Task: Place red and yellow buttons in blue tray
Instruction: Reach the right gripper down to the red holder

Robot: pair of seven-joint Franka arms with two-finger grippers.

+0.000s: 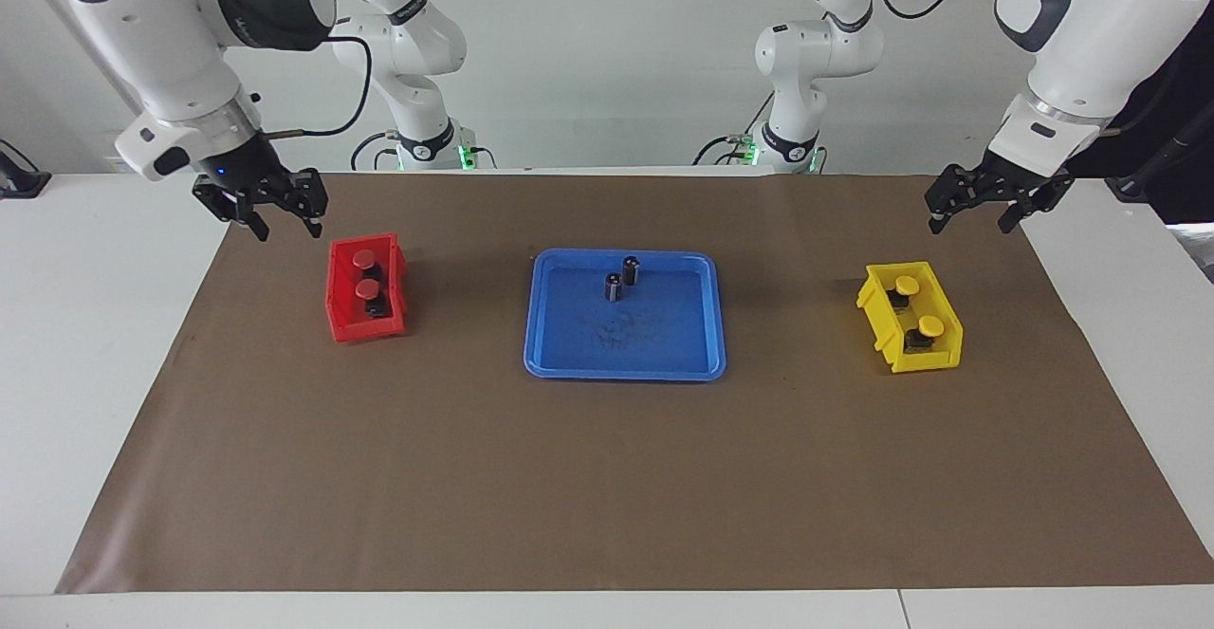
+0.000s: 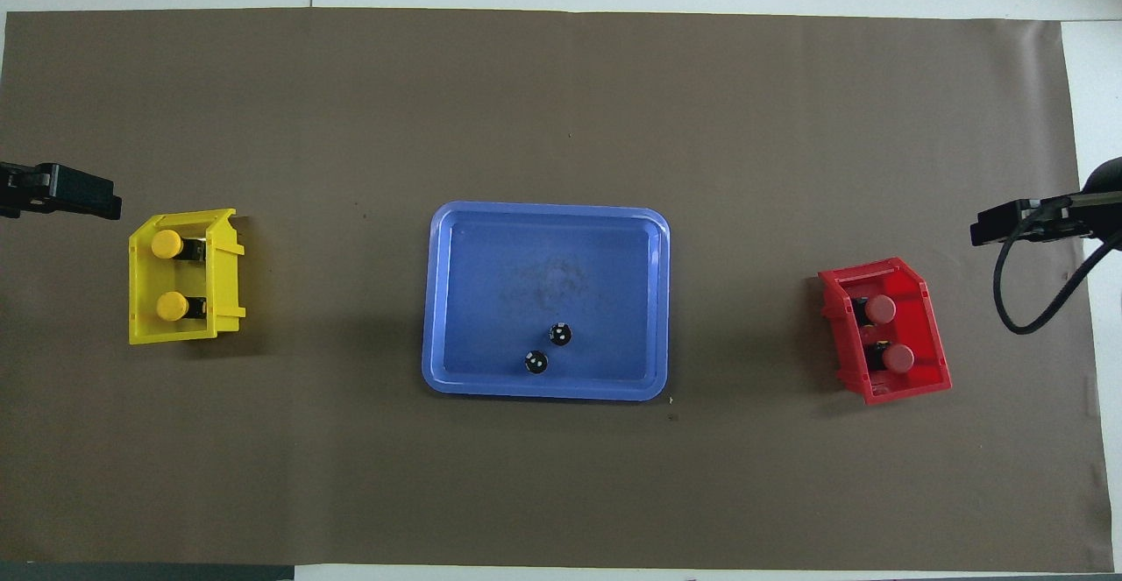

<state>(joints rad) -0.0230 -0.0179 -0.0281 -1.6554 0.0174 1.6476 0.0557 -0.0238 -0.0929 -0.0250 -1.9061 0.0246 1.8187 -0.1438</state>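
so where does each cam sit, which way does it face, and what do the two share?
Facing view: high across the table, looking at the robots; both arms and bases show, right gripper over the mat by the red bin, left gripper up by the yellow bin.
Overhead view: above the robots' end, looking steeply down and forward; only gripper parts show at the side edges.
Shared: blue tray with two dark cylinders, both bins with buttons, brown mat; half a turn apart.

Robot lab: two white arms (image 1: 171, 50), paper-covered table (image 1: 607, 477), bare walls.
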